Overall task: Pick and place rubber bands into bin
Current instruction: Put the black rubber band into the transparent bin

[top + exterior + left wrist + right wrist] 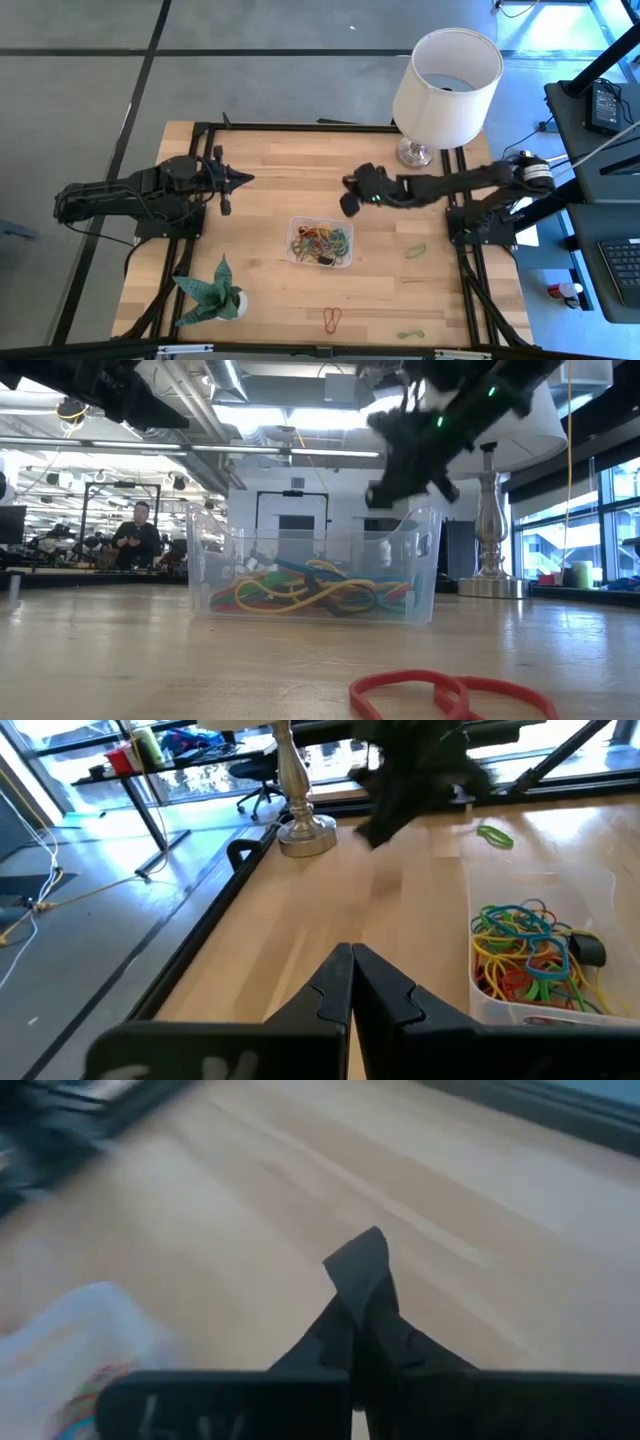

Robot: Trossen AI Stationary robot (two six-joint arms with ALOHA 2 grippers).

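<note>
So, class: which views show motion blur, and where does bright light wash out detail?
Right wrist view: tabletop and bin streak into a smear behind the shut right gripper. Low view: the same gripper is blurred, against glaring ceiling lights. Left wrist view: bright windows, sharp rubber bands.

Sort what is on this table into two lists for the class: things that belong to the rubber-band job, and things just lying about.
Belongs to the job:
- bin, already holding many bands
- loose rubber bands: red, green, green
- right gripper, shut, empty
- left gripper, shut, waiting

Just lying about:
- lamp
- green potted plant
</note>
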